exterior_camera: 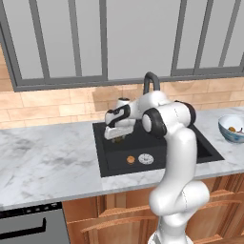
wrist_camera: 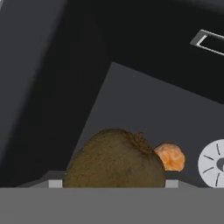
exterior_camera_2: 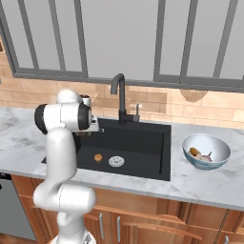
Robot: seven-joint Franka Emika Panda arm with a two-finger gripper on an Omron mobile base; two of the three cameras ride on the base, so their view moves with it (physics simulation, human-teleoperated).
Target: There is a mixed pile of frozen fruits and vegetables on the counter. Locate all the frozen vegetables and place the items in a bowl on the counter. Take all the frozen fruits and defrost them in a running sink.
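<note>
My gripper (exterior_camera: 117, 136) hangs over the left part of the black sink (exterior_camera: 204, 148), shut on the dark olive-brown ball (wrist_camera: 114, 159). Seen from the hand, that ball bulks close between the fingers, above the sink floor (wrist_camera: 144, 109). The orange ball (exterior_camera: 130, 159) lies on the basin floor beside the round silver drain (exterior_camera: 146, 158); both also appear from the right as the orange ball (exterior_camera_2: 98, 157) and drain (exterior_camera_2: 116, 162). On the counter (exterior_camera_2: 209, 188) right of the sink stands the white bowl (exterior_camera_2: 220, 148), with the brown mushroom (exterior_camera_2: 194, 152) and the pale bulb (exterior_camera_2: 206, 157) in it.
The black gooseneck faucet (exterior_camera_2: 119, 93) rises behind the basin against the brick backsplash. Left of the sink the marble counter (exterior_camera: 47, 162) stretches wide. A dark oven front (exterior_camera: 28, 226) sits below it at the lower left. My own arm (exterior_camera: 178, 157) stands over the sink's front edge.
</note>
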